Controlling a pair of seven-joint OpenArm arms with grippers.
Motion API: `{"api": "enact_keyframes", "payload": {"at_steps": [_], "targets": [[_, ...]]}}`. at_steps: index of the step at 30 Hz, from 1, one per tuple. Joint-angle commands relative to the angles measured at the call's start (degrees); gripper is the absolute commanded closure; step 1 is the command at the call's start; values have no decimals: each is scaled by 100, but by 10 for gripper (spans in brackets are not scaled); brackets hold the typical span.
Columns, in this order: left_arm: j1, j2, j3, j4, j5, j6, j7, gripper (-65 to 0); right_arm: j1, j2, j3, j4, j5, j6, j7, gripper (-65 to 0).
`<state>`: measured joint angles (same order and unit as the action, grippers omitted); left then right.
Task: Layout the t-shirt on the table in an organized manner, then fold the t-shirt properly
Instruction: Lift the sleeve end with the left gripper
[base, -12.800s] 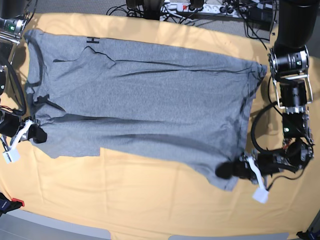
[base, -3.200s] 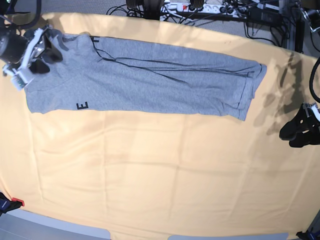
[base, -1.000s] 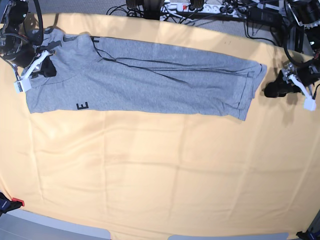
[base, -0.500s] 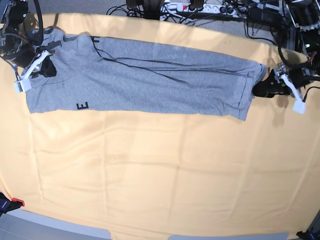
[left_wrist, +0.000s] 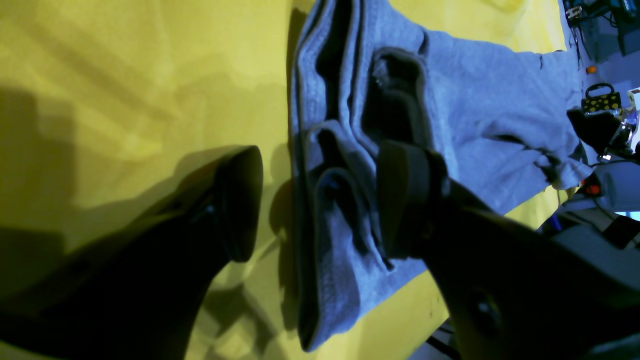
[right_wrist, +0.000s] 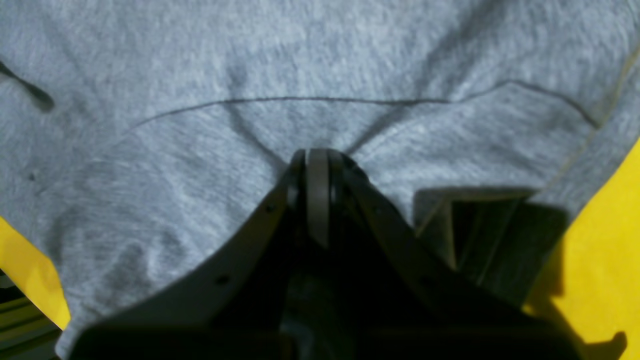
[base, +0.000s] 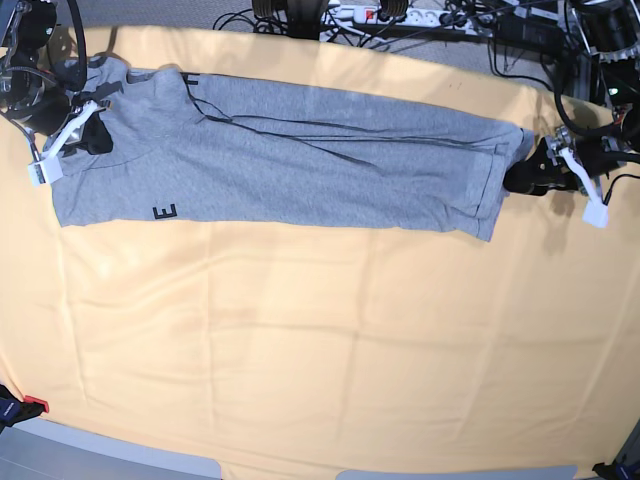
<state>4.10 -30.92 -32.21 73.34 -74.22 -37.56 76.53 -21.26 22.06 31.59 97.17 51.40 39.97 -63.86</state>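
Observation:
The grey t-shirt (base: 300, 160) lies folded lengthwise in a long band across the far part of the table (base: 320, 340), with a black letter E (base: 165, 212) showing near its front edge. My left gripper (base: 518, 178) is at the band's right end. In the left wrist view that gripper (left_wrist: 320, 200) is open and straddles the layered shirt edge (left_wrist: 325, 150), one finger (left_wrist: 237, 200) over the yellow cloth (left_wrist: 125, 75) and the other (left_wrist: 407, 195) on the fabric. My right gripper (base: 95, 135) rests on the shirt's left end. Its tip (right_wrist: 316, 157) is shut, with grey fabric (right_wrist: 200, 75) puckering toward it.
Cables and a power strip (base: 380, 15) run along the table's far edge. A small red object (base: 30, 405) sits at the front left corner. The yellow-orange cloth, faintly creased, stretches wide in front of the shirt.
My left gripper has moved left across the cloth, from beside the shirt to its right end, and has held still over the last half second. The right gripper has also moved, and the shirt has been folded into a long band.

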Motion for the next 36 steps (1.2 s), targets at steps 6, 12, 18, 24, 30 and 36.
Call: {"api": "enact_keyframes", "payload": {"at_steps": [6,12,18,24,30,36], "targets": [[-31,-131,-4,568,367,146,149,-370,-2,90,28,59,-20,3,-39,0],[-28,-109,22,649,610,269,7,-370,-2,79,28,59,-22,3,-39,0],[-33,-22,721,658,636,267,4,-370,-2,79,28,59,-20,3,-37,0],[-31,13,1054,704,669,267,-22,-370,-2,79,28,59,-24,3,-42,0],[-31,57,1054,704,599,267,-22,-353,-2,79,28,59,-22,3,-33,0],[-28,61,1056,704,254,122,50,-234,-2,81,28,59,-22,3,-33,0]]}}
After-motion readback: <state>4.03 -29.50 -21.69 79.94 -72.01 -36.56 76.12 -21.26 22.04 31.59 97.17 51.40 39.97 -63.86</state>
